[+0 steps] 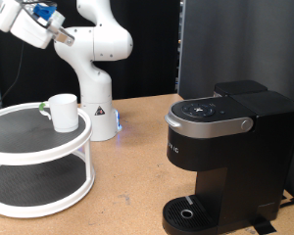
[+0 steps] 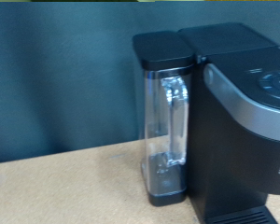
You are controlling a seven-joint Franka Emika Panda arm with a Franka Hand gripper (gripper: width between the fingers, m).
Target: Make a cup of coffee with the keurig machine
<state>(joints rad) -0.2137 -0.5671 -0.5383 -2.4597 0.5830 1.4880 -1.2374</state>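
Presently the claw (image 1: 61,35) hangs high at the exterior view's top left, above the cup (image 1: 62,111); its opening cannot be judged. Cup stands on a white two-tier stand (image 1: 39,162). The keurig machine (image 1: 225,152) sits on the tabletop (image 1: 132,186), lid closed.

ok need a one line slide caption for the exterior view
White cup waits on a round two-tier stand; the keurig machine sits closed, drip tray bare.

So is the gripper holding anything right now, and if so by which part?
Nothing shows as held. The gripper is raised at the exterior view's top left, above the cup, which stands untouched on the white tiered stand.
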